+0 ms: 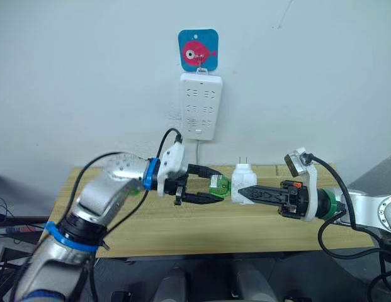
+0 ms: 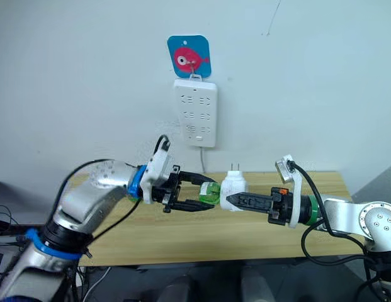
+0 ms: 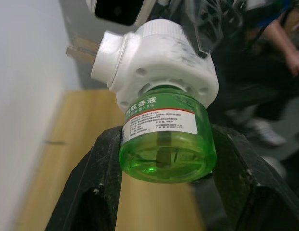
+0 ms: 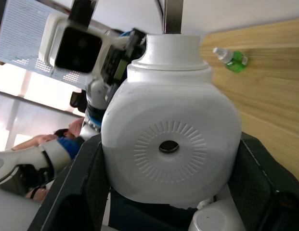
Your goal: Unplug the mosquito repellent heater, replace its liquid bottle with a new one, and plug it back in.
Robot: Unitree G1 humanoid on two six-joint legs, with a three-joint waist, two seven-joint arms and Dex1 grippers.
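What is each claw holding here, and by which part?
The left claw grips the green liquid bottle by its sides near the base. The right claw clamps the mosquito repellent heater across its white body. Bottle and heater are joined.

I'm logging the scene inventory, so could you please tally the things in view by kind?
Mosquito repellent heater: 1
Green liquid bottles: 2, one on the heater, one standing on the table
Power strip: 1
Fish wall hook: 1
Pincers: 2, left, right
Total: 7

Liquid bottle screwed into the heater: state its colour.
Translucent green plastic liquid bottle with a white, red-striped label; clearest in the left wrist view.
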